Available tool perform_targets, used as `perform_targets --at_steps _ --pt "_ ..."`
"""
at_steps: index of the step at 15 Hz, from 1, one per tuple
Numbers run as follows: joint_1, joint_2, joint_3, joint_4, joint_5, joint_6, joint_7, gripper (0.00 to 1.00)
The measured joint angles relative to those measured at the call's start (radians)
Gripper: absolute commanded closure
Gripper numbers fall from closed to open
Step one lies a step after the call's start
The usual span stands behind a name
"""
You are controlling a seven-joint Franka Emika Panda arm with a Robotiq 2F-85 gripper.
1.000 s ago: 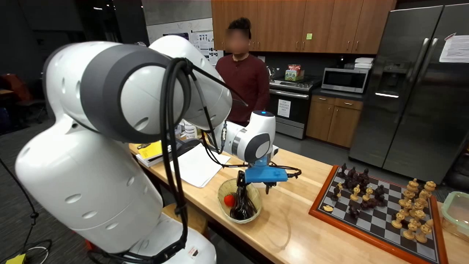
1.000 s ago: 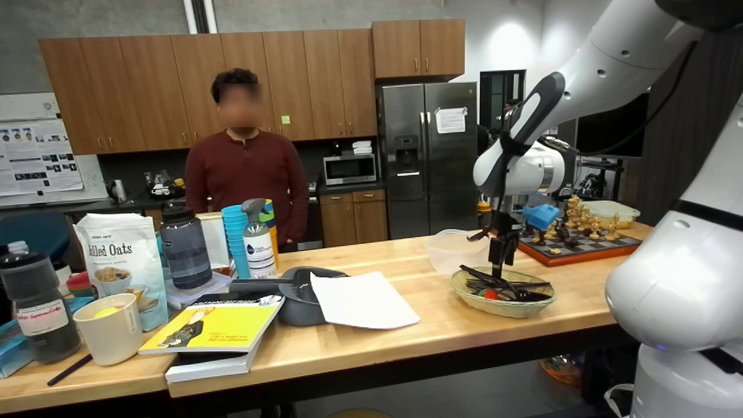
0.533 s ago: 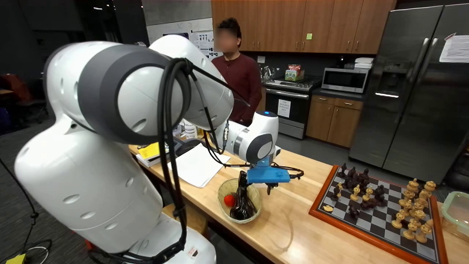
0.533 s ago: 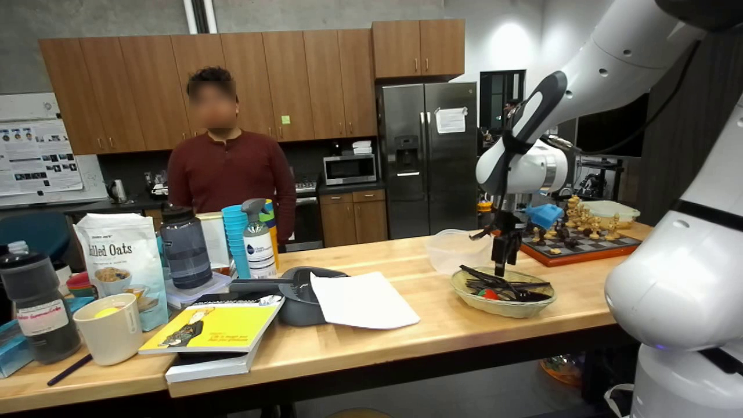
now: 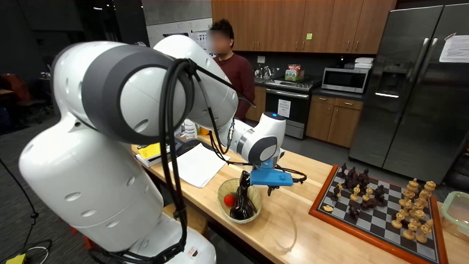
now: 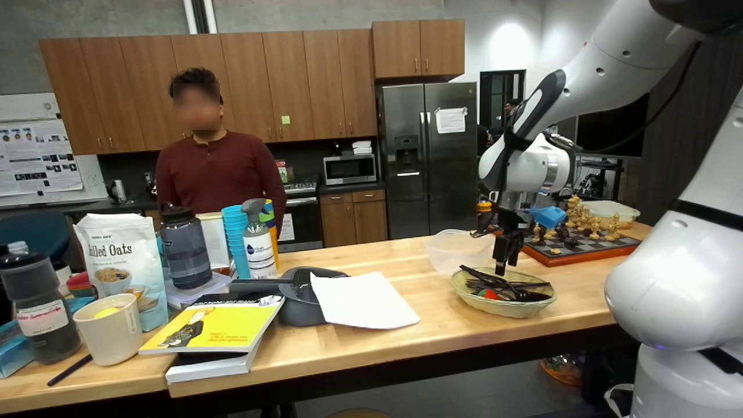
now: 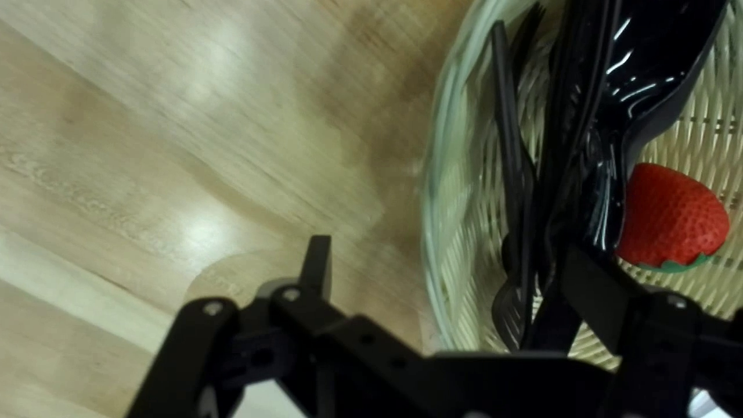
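In the wrist view my gripper (image 7: 446, 249) stands open, its jaws wide apart with nothing held between them. The rim of the wicker basket (image 7: 432, 232) runs between the two fingers. One finger (image 7: 318, 261) is over the bare wood outside; the opposite one is above the basket's contents. Black plastic utensils (image 7: 633, 104), a fork (image 7: 511, 307) among them, lie lengthwise in the basket. Beside them rests a red strawberry (image 7: 673, 215) with a green leaf edge. Both exterior views show the gripper just above the basket (image 6: 493, 307); contact with the utensils cannot be made out.
A clear plastic bowl (image 6: 455, 252) stands behind the basket. The chessboard (image 5: 381, 209) with pieces lies farther along the table. White paper (image 6: 365, 302), a dustpan (image 6: 299, 310), a yellow book (image 6: 215, 328) and bottles occupy the opposite end. A person (image 6: 217, 168) stands behind the table.
The gripper has shifted slightly to the right in both exterior views. It stays open. The person has moved left; the basket and its contents look unchanged.
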State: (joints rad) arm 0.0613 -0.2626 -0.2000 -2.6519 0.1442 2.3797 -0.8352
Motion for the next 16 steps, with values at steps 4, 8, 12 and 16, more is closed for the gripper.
perform_targets --at_steps 4,8,12,16 --pt "-0.007 0.023 -0.017 0.007 0.064 0.001 -0.064 0.0" --pt "-0.023 0.043 -0.022 0.015 0.106 0.001 -0.11 0.0" --pt "-0.043 0.057 -0.023 0.018 0.118 0.001 -0.138 0.0" --pt "-0.058 0.061 -0.023 0.015 0.118 0.008 -0.161 0.0"
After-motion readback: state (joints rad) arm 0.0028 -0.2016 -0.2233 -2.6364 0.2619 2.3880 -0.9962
